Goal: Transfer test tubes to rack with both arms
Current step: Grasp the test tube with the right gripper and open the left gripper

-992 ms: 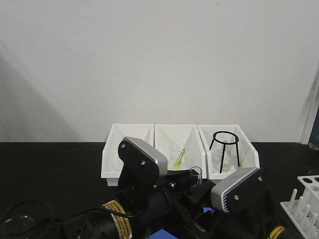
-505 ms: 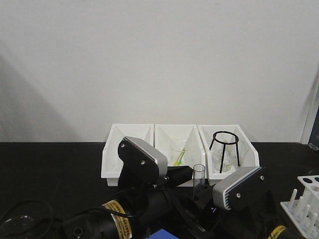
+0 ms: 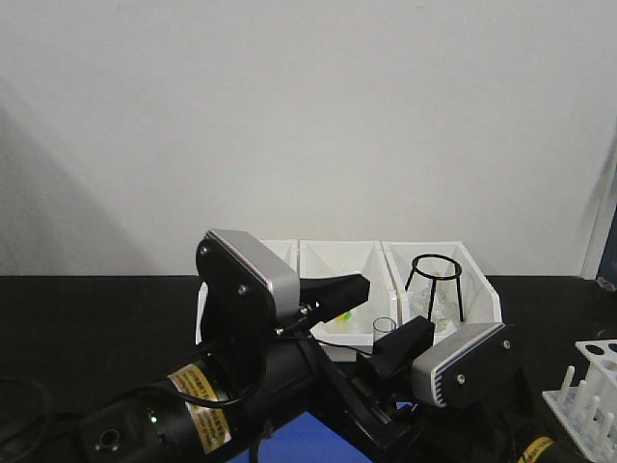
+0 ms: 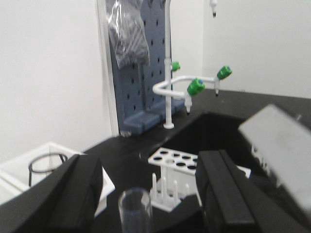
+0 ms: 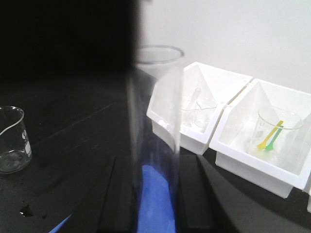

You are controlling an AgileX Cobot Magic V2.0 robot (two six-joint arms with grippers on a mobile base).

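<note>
A clear test tube [image 5: 155, 121] stands upright in my right gripper [image 5: 155, 194], clamped between the two black fingers [image 5: 121, 194]. In the front view its open mouth [image 3: 384, 326] shows above the right gripper [image 3: 400, 345]. My left gripper [image 4: 150, 194] is open, its fingers [image 4: 77, 194] wide on either side of the tube's mouth [image 4: 135, 208] without touching it. In the front view the left gripper [image 3: 347, 292] sits just left of the tube. The white rack [image 3: 588, 395] stands at the far right, and shows beyond the tube in the left wrist view [image 4: 177, 162].
Three white bins [image 3: 289, 249] stand at the back. The middle one holds a beaker [image 5: 277, 131] with yellow-green sticks, the right one a black tripod [image 3: 436, 280]. Another beaker [image 5: 10, 141] stands on the black bench. A blue mat [image 3: 280, 439] lies below. A tap [image 4: 194, 87] and sink lie beyond the rack.
My left arm has risen and drawn back to the left, its jaws now apart from the tube. The tube has stayed upright in my right gripper, shifted slightly right.
</note>
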